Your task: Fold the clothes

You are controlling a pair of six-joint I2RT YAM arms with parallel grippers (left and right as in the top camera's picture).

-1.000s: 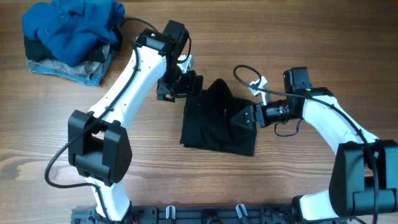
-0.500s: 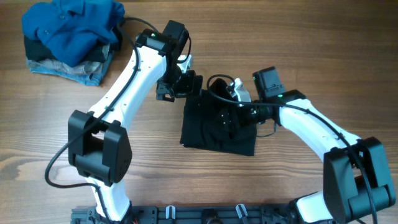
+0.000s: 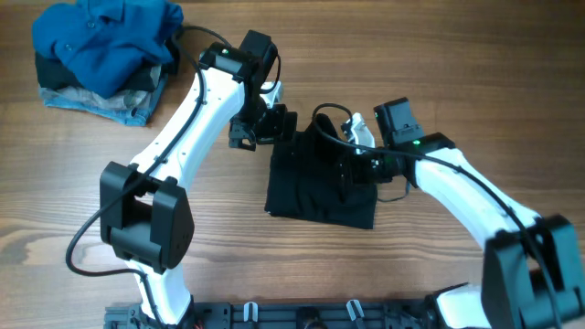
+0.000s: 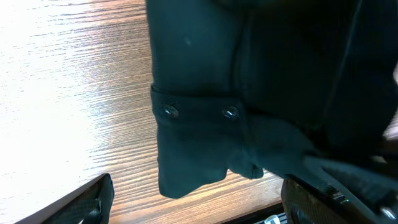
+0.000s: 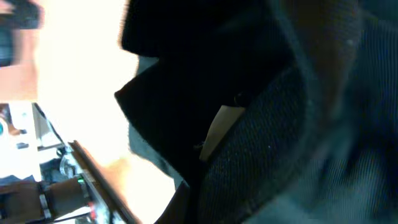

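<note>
The clothes (image 3: 315, 192), a black garment, lie folded in a rough square at the table's middle. My left gripper (image 3: 279, 128) hovers at their far left corner, open. In the left wrist view a black corner of the clothes (image 4: 193, 149) hangs between the wide-apart fingers (image 4: 93, 199) without touching them. My right gripper (image 3: 349, 169) sits low over the middle of the clothes, shut on a bunch of fabric. Black cloth (image 5: 298, 124) and a small pale label (image 5: 217, 127) fill the right wrist view, hiding the jaws.
A bright blue shirt (image 3: 105, 41) lies heaped on a grey-blue denim garment (image 3: 101, 102) at the far left corner. The right arm's black cable (image 3: 331, 119) loops above the clothes. A black rail (image 3: 320, 315) runs along the table's near edge.
My right gripper has moved left from the garment's right edge to its middle and has gone from open to shut there. The left arm has not moved.
</note>
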